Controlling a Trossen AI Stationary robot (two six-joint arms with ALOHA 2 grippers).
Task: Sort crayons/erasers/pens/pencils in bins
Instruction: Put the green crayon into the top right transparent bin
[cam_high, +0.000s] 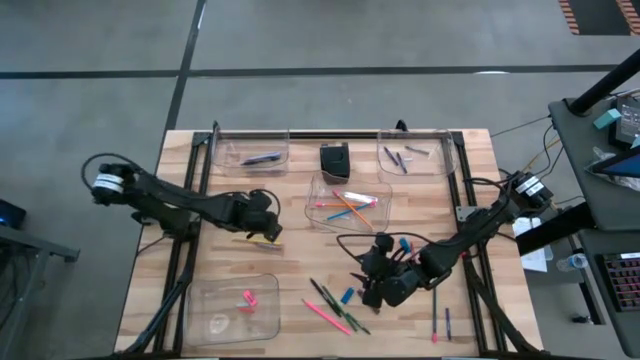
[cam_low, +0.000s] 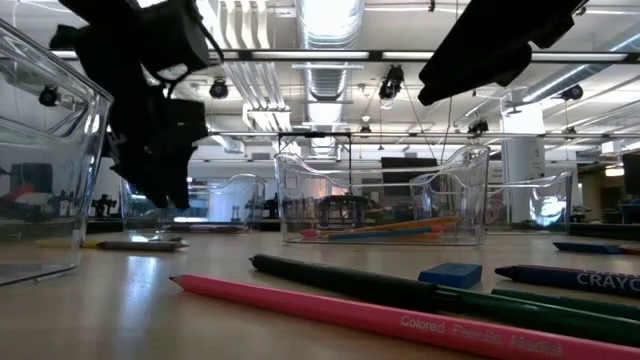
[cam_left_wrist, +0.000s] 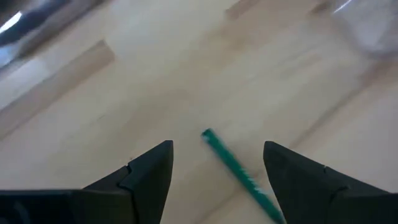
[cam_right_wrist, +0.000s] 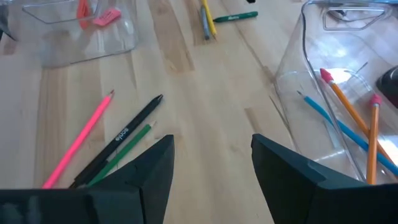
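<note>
the left gripper (cam_high: 268, 232) hovers over the left-middle tabletop (cam_high: 300, 265), jaws spread and empty, right above a green crayon (cam_left_wrist: 239, 173). the crayon lies flat between the two fingers, its long axis running slantwise across the gap, so the left arm is plainly the nearer one. the right gripper (cam_high: 370, 285) hangs over loose pencils near the front, jaws parted, holding nothing.

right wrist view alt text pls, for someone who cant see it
The right gripper hangs open and empty over the wooden table. Ahead lie a pink pencil, a black pen and a green pencil; to one side, a clear bin holds orange and blue pencils.
</note>
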